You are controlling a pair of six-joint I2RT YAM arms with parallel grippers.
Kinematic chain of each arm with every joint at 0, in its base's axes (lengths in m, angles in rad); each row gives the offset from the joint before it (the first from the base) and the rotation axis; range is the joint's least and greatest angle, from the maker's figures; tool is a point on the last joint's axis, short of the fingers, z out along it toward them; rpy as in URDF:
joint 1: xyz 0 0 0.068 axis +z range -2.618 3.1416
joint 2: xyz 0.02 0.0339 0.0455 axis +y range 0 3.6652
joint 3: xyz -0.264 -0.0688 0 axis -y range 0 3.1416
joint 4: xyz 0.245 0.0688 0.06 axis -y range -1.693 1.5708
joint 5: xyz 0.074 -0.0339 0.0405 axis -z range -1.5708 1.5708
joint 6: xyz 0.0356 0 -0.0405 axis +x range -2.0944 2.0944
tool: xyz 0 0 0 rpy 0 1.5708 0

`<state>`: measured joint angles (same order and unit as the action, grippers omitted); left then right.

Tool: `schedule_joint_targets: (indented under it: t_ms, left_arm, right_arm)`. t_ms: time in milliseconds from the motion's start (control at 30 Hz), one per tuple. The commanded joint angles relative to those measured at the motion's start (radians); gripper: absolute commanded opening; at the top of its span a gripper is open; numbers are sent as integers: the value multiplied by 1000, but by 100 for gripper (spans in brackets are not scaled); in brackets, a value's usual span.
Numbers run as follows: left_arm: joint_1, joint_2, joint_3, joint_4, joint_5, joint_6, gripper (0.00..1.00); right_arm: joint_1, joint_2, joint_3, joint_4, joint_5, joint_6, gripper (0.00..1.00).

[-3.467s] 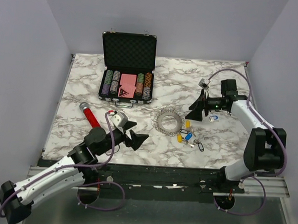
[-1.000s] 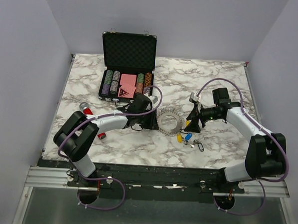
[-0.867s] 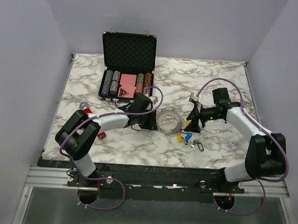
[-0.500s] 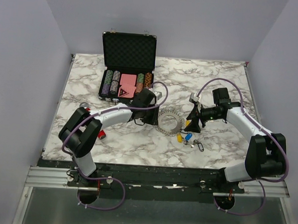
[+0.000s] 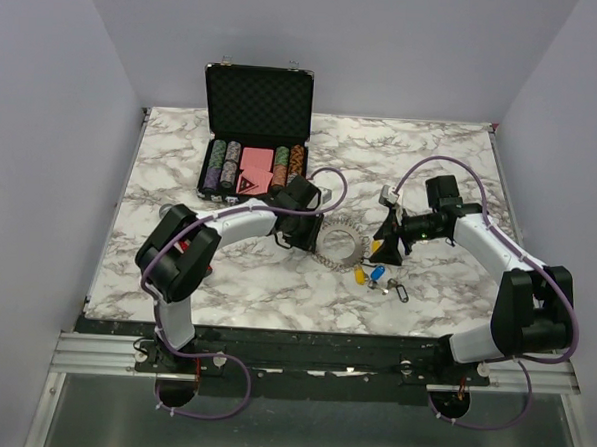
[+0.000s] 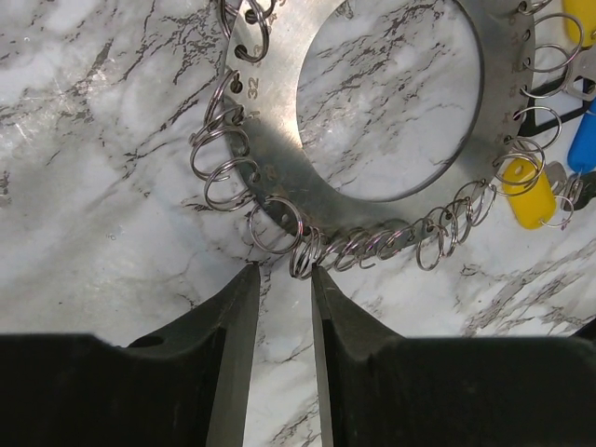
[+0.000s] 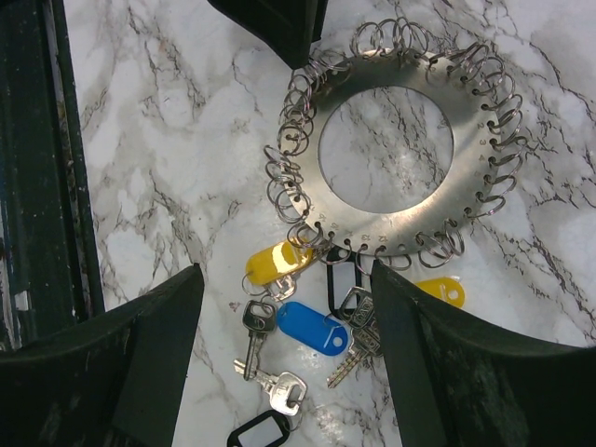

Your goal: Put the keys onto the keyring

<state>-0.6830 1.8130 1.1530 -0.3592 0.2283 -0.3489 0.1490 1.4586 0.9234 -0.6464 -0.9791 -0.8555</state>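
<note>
The keyring (image 5: 340, 242) is a flat silvery disc fringed with small split rings, lying on the marble. In the left wrist view its metal band (image 6: 270, 140) lies just ahead of my left gripper (image 6: 284, 270). The jaws stand a narrow gap apart with small split rings between them, their tips at the ring's fringe. My left gripper (image 5: 306, 228) sits at the ring's left edge. My right gripper (image 5: 387, 250) hovers wide open at the ring's right side. The keys lie under my right gripper (image 7: 286, 270): a yellow tag (image 7: 279, 259), a blue tag (image 7: 312, 328) and metal keys (image 7: 284, 389).
An open black case (image 5: 255, 131) of poker chips stands at the back. A red-handled tool (image 5: 204, 269) lies partly under the left arm. A second yellow tag (image 7: 440, 291) and black-framed tags (image 7: 256, 430) lie among the keys. Small black loops (image 5: 402, 289) lie right of them.
My left arm has swung in from the near left and, over the last second, edged right up to the keyring's rim. The right gripper has stayed put and open.
</note>
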Motion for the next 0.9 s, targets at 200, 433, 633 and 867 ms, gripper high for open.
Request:
schedule_joint_targets:
  t_ms: [200,433,633,867]
  left_arm:
    - [-12,45,76,-44,23,42,33]
    - [-15,55,85,-47,52,44,31]
    - [-15,62,94,-52,49,44,10]
    - [-16,-23,60,-18,34,30,0]
  right_arm:
    - [4,0,12,-27,13,-17,80]
    - [4,6,17,-32,16,-20,80]
    - [4,6,19,-35,16,-22,80]
    - [4,6,19,-41,14,-28,80]
